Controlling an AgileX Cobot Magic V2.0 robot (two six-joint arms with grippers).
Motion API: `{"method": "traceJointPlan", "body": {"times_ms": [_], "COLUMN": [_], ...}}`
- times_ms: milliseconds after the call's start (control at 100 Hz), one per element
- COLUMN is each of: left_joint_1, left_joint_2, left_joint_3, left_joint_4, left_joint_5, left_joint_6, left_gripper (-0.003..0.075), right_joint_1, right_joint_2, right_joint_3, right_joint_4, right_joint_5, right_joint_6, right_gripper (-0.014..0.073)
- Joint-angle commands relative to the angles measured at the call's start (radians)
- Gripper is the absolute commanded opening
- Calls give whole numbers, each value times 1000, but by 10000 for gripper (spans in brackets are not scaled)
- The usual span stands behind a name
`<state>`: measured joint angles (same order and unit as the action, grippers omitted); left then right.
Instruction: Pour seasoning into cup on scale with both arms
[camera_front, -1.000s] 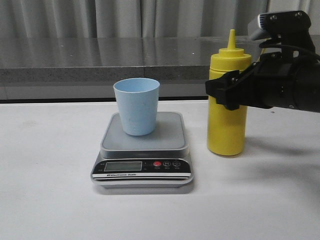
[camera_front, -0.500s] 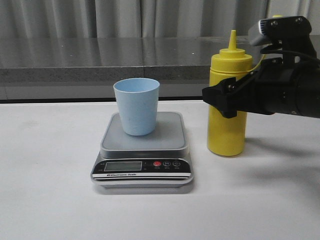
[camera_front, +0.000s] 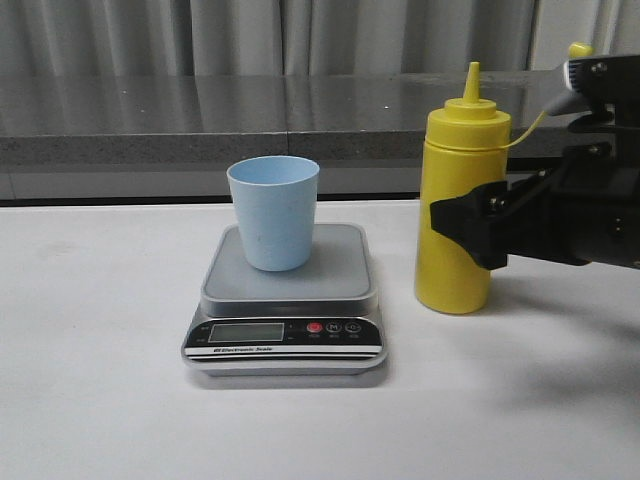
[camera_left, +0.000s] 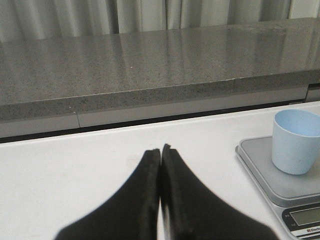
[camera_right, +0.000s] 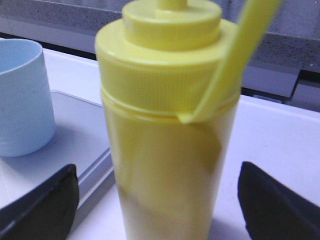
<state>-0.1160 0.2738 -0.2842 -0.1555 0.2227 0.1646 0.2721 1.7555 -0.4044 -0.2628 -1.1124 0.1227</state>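
The seasoning bottle (camera_front: 455, 200) stands upright on the white table, just right of the scale (camera_front: 340, 270). Its cap (camera_front: 580, 50) hangs off to the right on a thin tether. The pale blue cup (camera_front: 273, 212) stands upright on the scale's grey platform. My right gripper (camera_front: 470, 228) is open at the bottle's mid-height. In the right wrist view its fingers (camera_right: 45, 200) sit well clear on either side of the bottle (camera_right: 170, 140), with the cup (camera_right: 22, 97) beyond. My left gripper (camera_left: 160, 150) is shut and holds nothing; it is left of the scale (camera_left: 265, 170) and the cup (camera_left: 296, 141), and out of the front view.
A grey stone ledge (camera_front: 200, 120) runs along the back of the table, with curtains behind it. The scale's display and red button (camera_front: 314, 327) face the front edge. White tabletop (camera_front: 100, 330) stretches left of the scale.
My right gripper has dropped lower along the bottle and drawn back to the right. The bottle's top has shifted slightly right. Cup and scale have not moved.
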Motion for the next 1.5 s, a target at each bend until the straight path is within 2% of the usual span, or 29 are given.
{"method": "traceJointPlan", "body": {"times_ms": [0,300,420,750,990,1110,1490], "left_joint_1": [4,4,4,4,4,4,4], "left_joint_2": [6,6,6,6,6,6,6], "left_joint_3": [-26,-26,-26,-26,-26,-26,-26], "left_joint_4": [-10,-10,-10,-10,-10,-10,-10], "left_joint_5": [-81,-81,-81,-81,-81,-81,-81], "left_joint_6": [-10,-10,-10,-10,-10,-10,-10], "left_gripper": [-20,-20,-20,-20,-20,-20,-20], "right_joint_1": [-7,-7,-7,-7,-7,-7,-7], "right_joint_2": [-60,-195,-288,-670,-941,-1035,-1280], "right_joint_3": [19,152,177,172,84,33,-5], "right_joint_4": [25,82,93,136,186,186,186], "right_joint_5": [-101,-106,-31,293,753,932,1332], "right_joint_6": [-9,-10,-10,-10,-10,-10,-10], "right_gripper": [637,637,637,637,637,637,635]}}
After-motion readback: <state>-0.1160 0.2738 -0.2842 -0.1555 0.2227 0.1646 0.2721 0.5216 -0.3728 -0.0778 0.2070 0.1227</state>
